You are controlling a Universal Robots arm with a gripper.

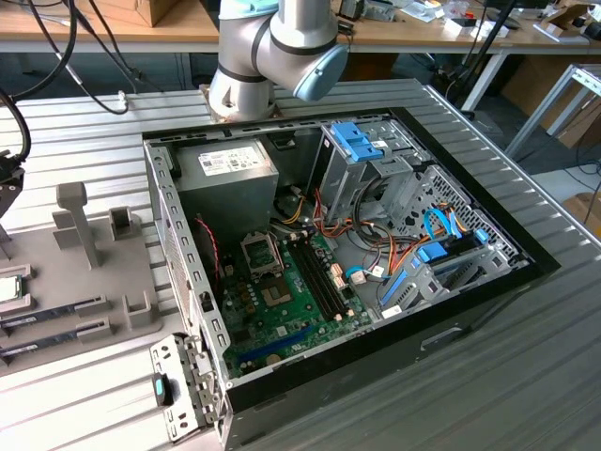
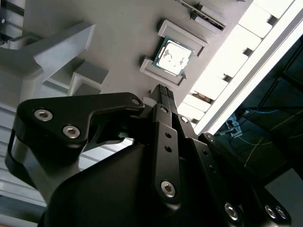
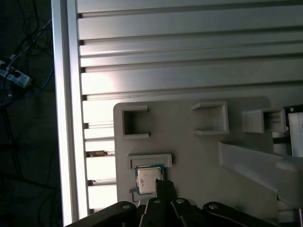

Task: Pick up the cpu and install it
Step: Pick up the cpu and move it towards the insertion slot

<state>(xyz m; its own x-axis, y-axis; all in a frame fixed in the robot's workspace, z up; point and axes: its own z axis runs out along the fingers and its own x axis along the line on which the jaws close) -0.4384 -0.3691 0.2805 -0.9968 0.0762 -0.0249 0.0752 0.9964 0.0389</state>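
Pickup is the step in hand, by my reading. The cpu (image 2: 174, 56) lies flat in a square nest on the grey tray (image 2: 123, 42). The tray rests on the ribbed worktop (image 3: 189, 56), apart from the open computer case (image 1: 376, 244) with its green board (image 1: 282, 301). In the second wrist view the gripper (image 2: 163, 92) hangs over the tray, its tip near the cpu's edge. Its fingers look closed together, holding nothing. A clean grasp would call for them to part, centre over the cpu and come down level, since the nest's low walls seem to leave little room.
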